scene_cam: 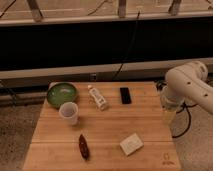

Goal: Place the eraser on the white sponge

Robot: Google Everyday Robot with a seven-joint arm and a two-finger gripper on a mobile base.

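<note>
The black eraser (125, 95) lies flat on the wooden table (55, 135), at the back and right of the middle. The white sponge (131, 144) lies near the front edge, right of the middle, well apart from the eraser. My white arm (192, 85) comes in from the right. Its gripper (169, 111) hangs by the table's right edge, to the right of the eraser and behind the sponge, touching neither.
A green bowl (62, 93) sits at the back left with a white plastic cup (69, 113) just in front of it. A white bottle (98, 98) lies between bowl and eraser. A dark reddish-brown elongated object (83, 146) lies at the front. Cables hang behind the table.
</note>
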